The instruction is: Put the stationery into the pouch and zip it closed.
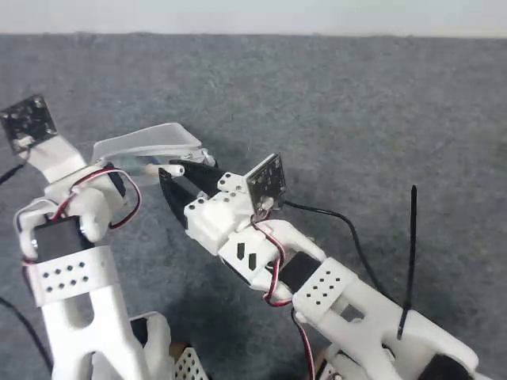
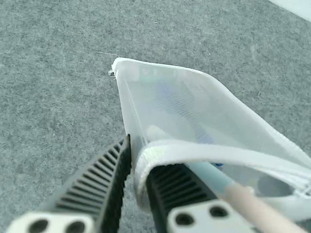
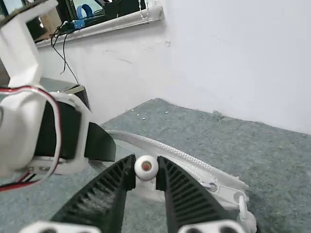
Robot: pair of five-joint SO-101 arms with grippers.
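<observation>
LEFT: left end effector (image 2: 138, 156) jaws closed down on the rim of the pouch (image 2: 194, 109) | RIGHT: right end effector (image 3: 145, 163) jaws pinched on the round end of a pen (image 3: 145, 166), at the pouch mouth | POUCH: over the grey counter (image 1: 356, 103), 10 o'clock of centre in the high view; right end effector at its 4 o'clock

Through the mesh of the pouch (image 2: 194, 111) in the left wrist view, the contents (image 2: 167, 92) are only blurred bluish and pale shapes, and the pouch itself runs off the frame's edge. The stick (image 3: 145, 167) pinched in the right gripper (image 3: 145, 164) shows just its round end, its length hidden.
</observation>
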